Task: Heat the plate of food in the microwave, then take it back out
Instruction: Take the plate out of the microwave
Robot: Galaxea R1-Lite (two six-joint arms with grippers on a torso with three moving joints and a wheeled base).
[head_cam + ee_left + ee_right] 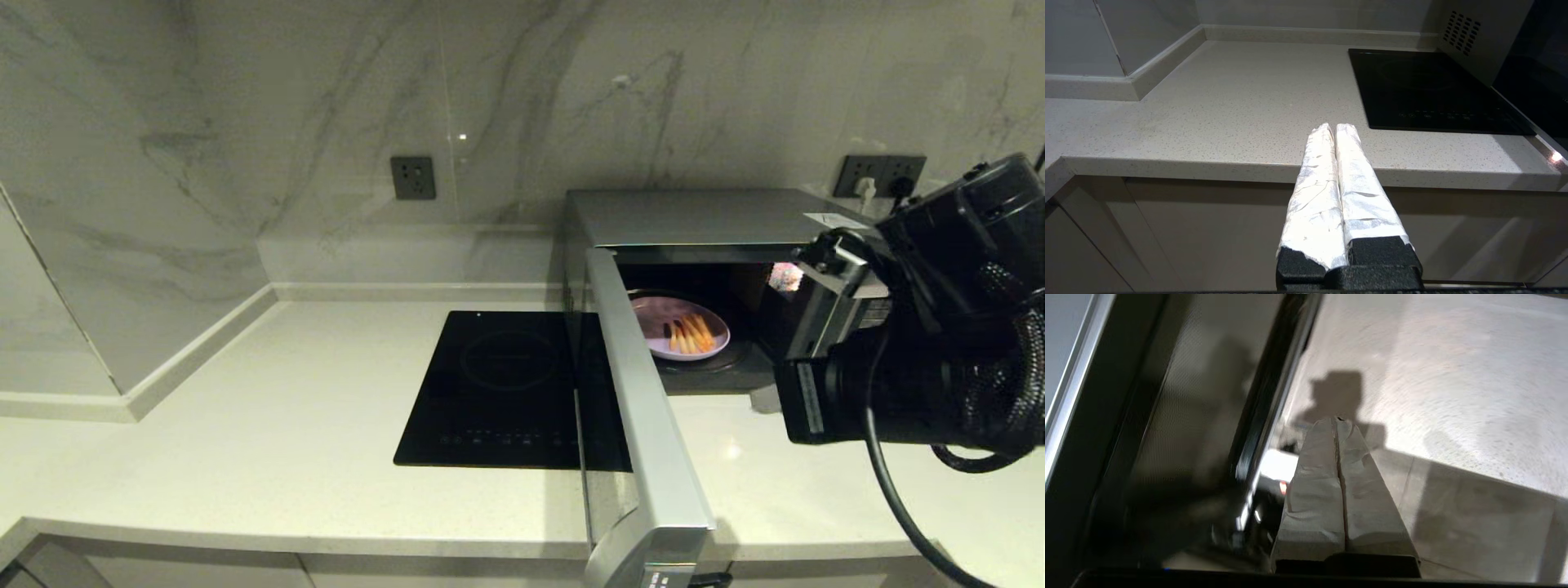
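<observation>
I see the plate of food (684,331) resting inside the microwave (694,216), on the floor of the cavity, with the fries lying toward the plate's front right. The microwave door (645,425) stands swung fully open, projecting out past the tabletop edge toward me, its dark glass face turned left over the black cooktop (498,388).

My right gripper (1337,424) hangs over the pale tabletop (245,425) in front of the microwave, just beside the inner face of the open door; its taped fingers (1323,473) are pressed together and hold nothing. In the head view only the right arm's black wrist body shows, at the right, partly covering the cavity opening.

My left gripper (1333,128) is parked high before the tabletop's front edge, left of the cooktop, with its fingers (1357,175) together and empty.
</observation>
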